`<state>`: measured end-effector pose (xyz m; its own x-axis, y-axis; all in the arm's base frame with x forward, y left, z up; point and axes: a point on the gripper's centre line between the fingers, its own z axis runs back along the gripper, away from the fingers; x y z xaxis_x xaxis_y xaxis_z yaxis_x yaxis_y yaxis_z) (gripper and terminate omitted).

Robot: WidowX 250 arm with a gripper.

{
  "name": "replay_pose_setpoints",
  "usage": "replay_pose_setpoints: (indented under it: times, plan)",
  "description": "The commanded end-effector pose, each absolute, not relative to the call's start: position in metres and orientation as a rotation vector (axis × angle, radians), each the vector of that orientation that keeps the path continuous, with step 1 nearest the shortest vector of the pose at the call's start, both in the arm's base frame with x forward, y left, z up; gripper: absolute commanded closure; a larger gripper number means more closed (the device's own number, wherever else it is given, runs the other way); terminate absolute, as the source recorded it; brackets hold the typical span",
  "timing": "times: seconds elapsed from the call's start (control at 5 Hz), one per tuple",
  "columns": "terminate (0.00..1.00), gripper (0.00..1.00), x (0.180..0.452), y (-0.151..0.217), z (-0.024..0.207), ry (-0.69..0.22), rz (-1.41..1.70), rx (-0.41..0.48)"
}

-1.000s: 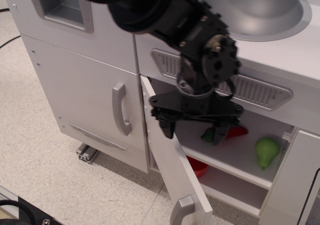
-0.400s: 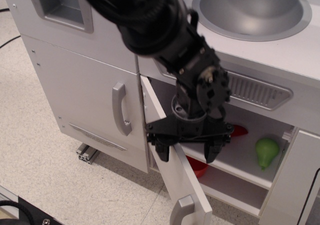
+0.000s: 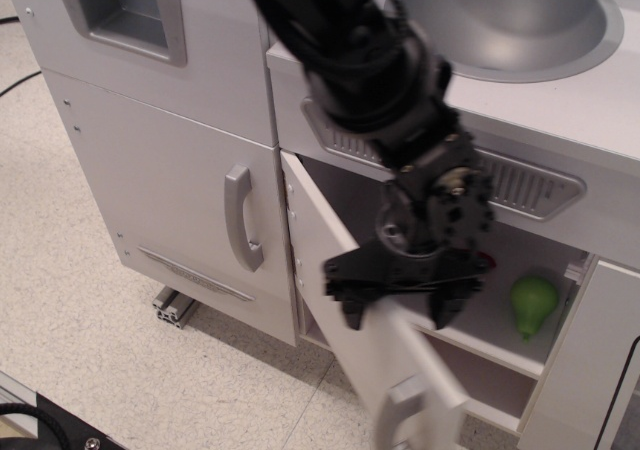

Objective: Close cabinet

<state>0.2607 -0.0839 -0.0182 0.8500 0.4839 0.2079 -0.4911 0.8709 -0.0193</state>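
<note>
Cabinet [image 3: 500, 330] sitting under the sink [image 3: 515, 20], just right of the taller closed door [image 3: 160, 185], and definitely not shut yet. Door [image 3: 345, 300] swung out toward the camera on its left-edge hinges, lower end blurry, grey handle [image 3: 400, 410] smeared down near the bottom of the picture. Inner shelf [image 3: 490, 325] in plain sight, with a green pear [image 3: 533, 302] on it at the right and a sliver of something red [image 3: 483, 262] peeking from behind the arm.

Claw [image 3: 402, 312] hanging right in front of the opening, above the door's top edge, fingers spread wide, nothing held. Looks to straddle the door's top edge, left finger at the outer face, but can't tell for sure if touching.

Progress-wise: roughly halfway at best, going by the gap. Left to do: get the door pushed back flush with the cabinet front. Worth watching the claw sitting in the swing path, otherwise probably jammed against the frame.
</note>
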Motion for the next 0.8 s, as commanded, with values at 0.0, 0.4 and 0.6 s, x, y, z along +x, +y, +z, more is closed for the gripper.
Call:
replay_pose_setpoints:
  times: [0.0, 0.4, 0.6]
  plan:
    - [0.0, 0.0, 0.299, -0.131, 0.013, -0.255, 0.536, -0.105]
    - [0.0, 0.0, 0.267, -0.128, 0.043, -0.234, 0.385, -0.155]
    - [0.0, 0.0, 0.241, -0.111, 0.037, -0.19, 0.294, -0.124]
